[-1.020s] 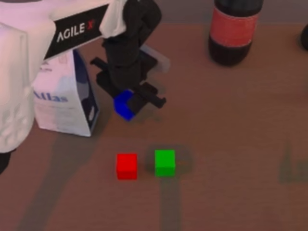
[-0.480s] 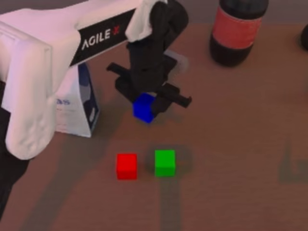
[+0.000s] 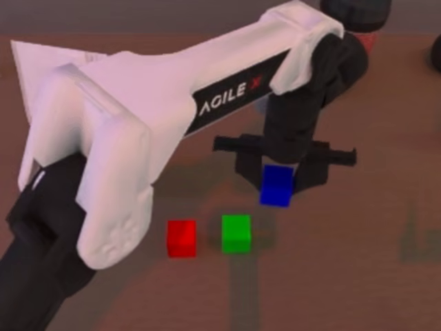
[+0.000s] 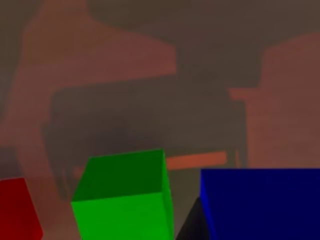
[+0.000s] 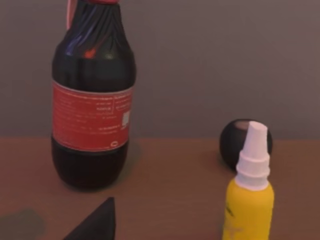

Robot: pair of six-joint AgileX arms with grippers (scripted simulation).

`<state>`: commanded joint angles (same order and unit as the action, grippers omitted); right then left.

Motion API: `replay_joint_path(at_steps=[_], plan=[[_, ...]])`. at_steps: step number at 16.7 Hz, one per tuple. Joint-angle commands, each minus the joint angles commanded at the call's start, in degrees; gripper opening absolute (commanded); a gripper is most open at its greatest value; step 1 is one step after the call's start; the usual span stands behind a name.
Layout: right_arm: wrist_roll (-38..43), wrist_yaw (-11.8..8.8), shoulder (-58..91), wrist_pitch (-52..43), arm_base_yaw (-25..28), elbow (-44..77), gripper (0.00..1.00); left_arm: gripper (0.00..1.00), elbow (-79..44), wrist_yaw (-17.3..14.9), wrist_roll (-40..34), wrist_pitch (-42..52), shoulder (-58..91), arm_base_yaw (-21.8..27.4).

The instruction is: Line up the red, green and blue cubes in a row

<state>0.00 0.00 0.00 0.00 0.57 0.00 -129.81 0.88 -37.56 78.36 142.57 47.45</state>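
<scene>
The red cube [image 3: 181,238] and the green cube [image 3: 236,233] sit side by side on the brown table, red on the left. Just above and to the right of the green one hangs the blue cube [image 3: 275,192], with my left gripper [image 3: 278,178] shut on it. In the left wrist view the blue cube [image 4: 260,202] is close up beside the green cube [image 4: 122,200], and the red cube [image 4: 15,210] shows at the edge. My right gripper [image 5: 100,227] is outside the top view; only a dark tip of it shows in its wrist view.
A dark cola bottle with a red label [image 5: 92,115] stands at the back of the table, mostly behind my left arm in the top view. A yellow spray bottle [image 5: 248,200] and a dark round object [image 5: 235,140] stand near it. A white carton [image 3: 41,65] sits back left.
My left gripper has carried the blue cube to the right and toward the front, from beside the carton to a spot just above and right of the green cube. Red and green cubes have not moved.
</scene>
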Motion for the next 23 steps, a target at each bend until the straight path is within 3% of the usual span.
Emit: replay_joint_path(at_steps=[3, 6, 13, 19, 23], plan=[[0.0, 0.0, 0.0, 0.0, 0.0, 0.0, 1.0, 0.0, -3.62, 0.38, -9.95, 1.84, 0.95, 3.56], [0.0, 0.0, 0.0, 0.0, 0.0, 0.0, 1.0, 0.0, -5.37, 0.64, -14.38, 2.53, 1.06, 5.29], [0.0, 0.0, 0.0, 0.0, 0.0, 0.0, 1.0, 0.0, -4.33, 0.61, -14.47, 1.5, 0.9, 5.05], [0.0, 0.0, 0.0, 0.0, 0.0, 0.0, 1.0, 0.0, 7.28, 0.63, -14.34, -10.83, 1.55, 5.22], [0.0, 0.0, 0.0, 0.0, 0.0, 0.0, 1.0, 0.0, 9.13, 0.64, -14.45, -12.74, 1.75, 5.22]])
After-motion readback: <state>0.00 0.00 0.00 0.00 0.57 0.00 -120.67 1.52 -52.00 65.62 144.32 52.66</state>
